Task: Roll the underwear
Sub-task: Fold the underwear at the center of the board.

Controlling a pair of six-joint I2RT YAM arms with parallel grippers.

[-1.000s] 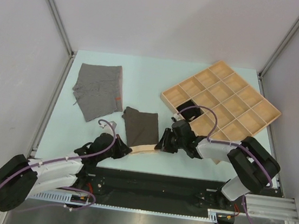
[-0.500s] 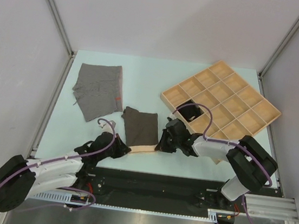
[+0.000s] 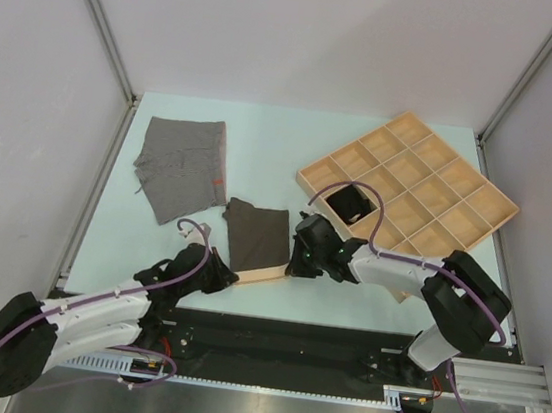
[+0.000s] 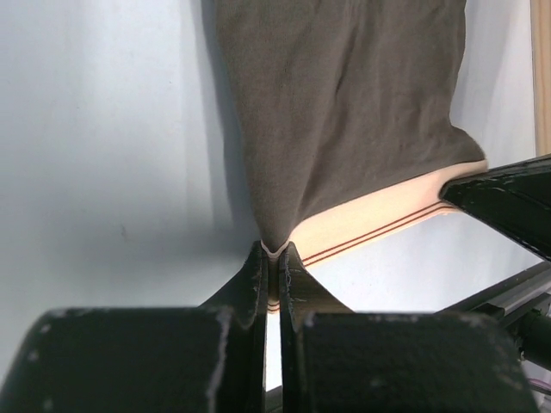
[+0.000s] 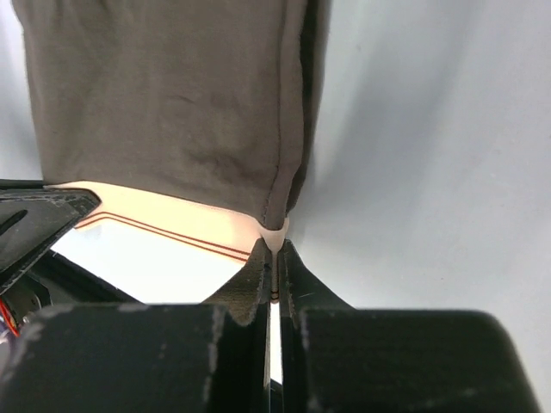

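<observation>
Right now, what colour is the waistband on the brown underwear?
The waistband is pale peach with thin dark stripes, clearest in the left wrist view.

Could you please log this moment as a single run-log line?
left gripper: shut on brown underwear waistband corner | right gripper: shut on opposite corner | roll: none yet

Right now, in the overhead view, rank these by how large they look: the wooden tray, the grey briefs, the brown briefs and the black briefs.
1. wooden tray
2. grey briefs
3. brown briefs
4. black briefs, bundled inside one tray compartment, so only part of them shows
</observation>
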